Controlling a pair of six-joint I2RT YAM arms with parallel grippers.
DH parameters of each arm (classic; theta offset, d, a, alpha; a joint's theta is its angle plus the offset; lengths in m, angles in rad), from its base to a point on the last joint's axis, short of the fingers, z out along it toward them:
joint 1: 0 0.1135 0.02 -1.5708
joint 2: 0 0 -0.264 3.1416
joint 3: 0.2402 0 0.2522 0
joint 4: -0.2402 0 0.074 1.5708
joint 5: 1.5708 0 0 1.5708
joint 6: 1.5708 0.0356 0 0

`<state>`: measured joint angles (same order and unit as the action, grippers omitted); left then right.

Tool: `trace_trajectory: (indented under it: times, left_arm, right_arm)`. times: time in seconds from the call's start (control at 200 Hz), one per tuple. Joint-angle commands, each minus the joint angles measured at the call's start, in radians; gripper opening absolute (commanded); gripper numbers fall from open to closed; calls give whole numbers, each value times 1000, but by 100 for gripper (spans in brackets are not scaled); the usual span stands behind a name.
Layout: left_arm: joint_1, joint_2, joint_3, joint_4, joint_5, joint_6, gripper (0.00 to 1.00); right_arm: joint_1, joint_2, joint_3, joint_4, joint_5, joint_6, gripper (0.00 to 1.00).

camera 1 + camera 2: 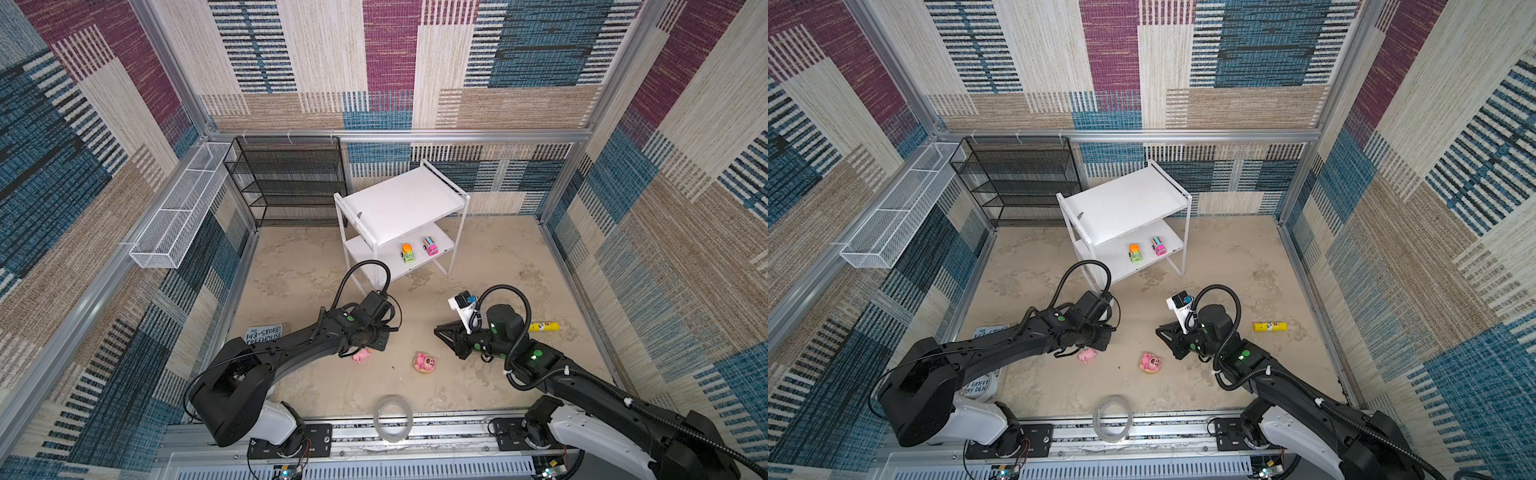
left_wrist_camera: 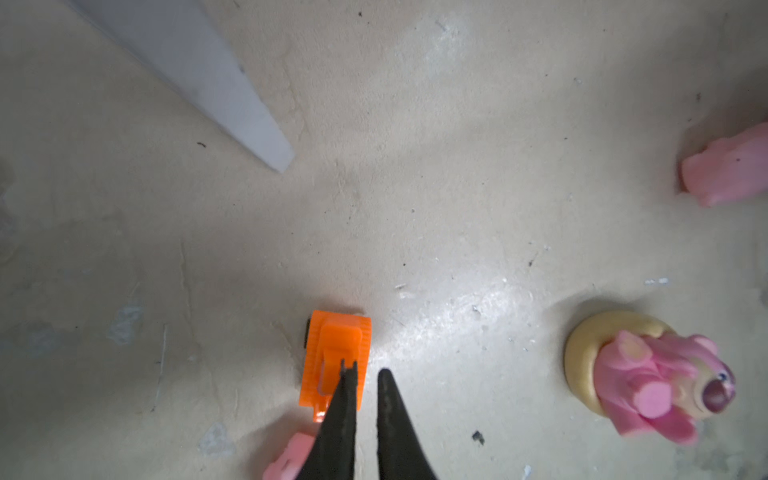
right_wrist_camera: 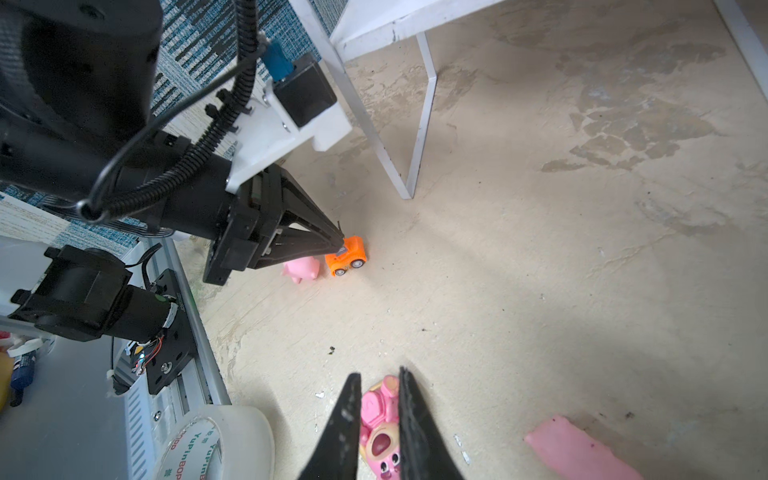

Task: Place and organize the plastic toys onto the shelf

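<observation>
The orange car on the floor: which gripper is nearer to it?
Left. The left gripper has its tips right at the orange car; the right gripper is well apart from it, by the pink bear figure.

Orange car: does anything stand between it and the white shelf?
Nothing visible. The floor from the orange car to the shelf is bare; the pink pig lies beside the car, on its far side.

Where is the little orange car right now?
In the right wrist view the orange car sits on the floor at the tips of the left gripper, beside a pink pig and near a leg of the shelf.
</observation>
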<state>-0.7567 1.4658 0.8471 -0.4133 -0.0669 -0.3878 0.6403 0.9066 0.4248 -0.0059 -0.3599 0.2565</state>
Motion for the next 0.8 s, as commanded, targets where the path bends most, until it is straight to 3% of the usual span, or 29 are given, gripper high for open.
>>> trace_trajectory:
  times: [0.0,0.08,0.255,0.411,0.686,0.796]
  left_arm:
    - [-1,8,-1,4,33,-29,14]
    - [-1,-5,-14,6,34,-44,18]
    - [-1,-114,-54,-13,-8,-34,47]
    - [0,-135,-85,-5,-25,-25,60]
    - [1,-35,-92,2,-63,-37,64]
    - [1,-4,-92,17,-52,-38,59]
  right_arm:
    - [1,-12,-9,34,-9,-8,20]
    - [1,-17,-14,37,-30,-4,21]
    - [10,-5,-36,62,-47,19,25]
    - [13,12,-19,58,-31,15,29]
    - [19,17,-11,46,-6,20,45]
    - [19,-6,-12,23,6,20,47]
